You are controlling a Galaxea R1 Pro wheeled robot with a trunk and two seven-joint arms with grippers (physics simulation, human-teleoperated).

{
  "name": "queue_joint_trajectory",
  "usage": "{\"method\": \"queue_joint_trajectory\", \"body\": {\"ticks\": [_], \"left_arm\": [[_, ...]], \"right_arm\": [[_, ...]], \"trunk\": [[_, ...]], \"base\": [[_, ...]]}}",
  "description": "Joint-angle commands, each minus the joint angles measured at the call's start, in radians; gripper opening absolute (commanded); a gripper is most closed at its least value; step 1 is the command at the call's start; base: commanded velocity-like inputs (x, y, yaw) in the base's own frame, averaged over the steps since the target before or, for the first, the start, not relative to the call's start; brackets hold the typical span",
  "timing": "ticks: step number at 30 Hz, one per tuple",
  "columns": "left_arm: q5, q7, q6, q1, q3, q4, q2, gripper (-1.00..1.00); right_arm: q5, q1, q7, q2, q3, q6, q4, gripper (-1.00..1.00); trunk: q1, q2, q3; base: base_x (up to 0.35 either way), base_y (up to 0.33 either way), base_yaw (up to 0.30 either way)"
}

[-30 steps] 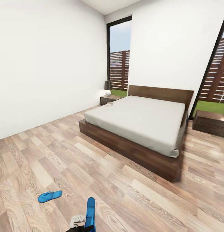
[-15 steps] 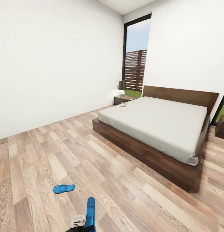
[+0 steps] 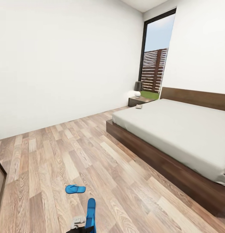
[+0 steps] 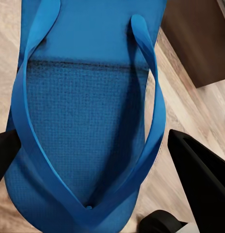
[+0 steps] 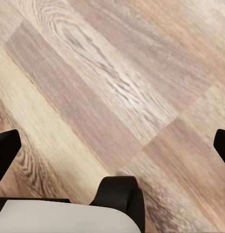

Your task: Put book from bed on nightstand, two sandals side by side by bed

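A: Where's the book [image 3: 138, 106]?
B: On the bed [image 3: 183, 129], at the mattress corner nearest the nightstand [image 3: 138, 101] — small and far off, so its cover can't be read from the head view.

A: And the nightstand itself?
B: A low dark cabinet by the head of the bed, in front of the tall window [image 3: 155, 61]. A lamp [image 3: 137, 86] with a dark shade and a white round thing stand on top of it.

A: The sandals?
B: One sandal [image 3: 75, 189] lies flat on the wood floor [image 3: 77, 152], well apart from the bed. The other sandal [image 4: 88, 111] is held in the left gripper [image 3: 84, 223] at the bottom edge of the head view, standing up from it, heel pointing away. In the left wrist view its blue sole and blue straps sit between the two black fingers [image 4: 202, 177].

A: So the left fingers are closed on it?
B: Yes, clamped on the held sandal, one finger either side.

A: The right gripper [image 5: 112, 145]?
B: Its wrist view looks straight down at bare floor planks — the two black fingertips sit at opposite edges of the picture, spread wide with nothing between them.

A: Anything else in the room?
B: White walls [image 3: 60, 58], and a dark wooden edge [image 3: 0, 184] at the far left of the head view; what it belongs to I can't tell.
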Motion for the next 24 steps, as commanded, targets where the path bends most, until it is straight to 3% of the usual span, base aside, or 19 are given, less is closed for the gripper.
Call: {"method": "queue_joint_trajectory", "body": {"ticks": [1,24], "left_arm": [[0.001,-0.004,-0.001,-0.001,0.001,0.001,0.000,-1.00],[0.001,-0.004,-0.002,-0.001,0.001,0.001,0.000,-1.00]], "right_arm": [[-0.009,0.000,0.006,0.000,-0.004,0.007,-0.001,1.00],[-0.009,0.000,0.006,0.000,-0.004,0.007,-0.001,1.00]], "trunk": [[0.000,0.000,-0.001],[0.000,0.000,-0.001]], "base": [[0.022,0.000,0.288],[0.002,0.000,0.288]]}}
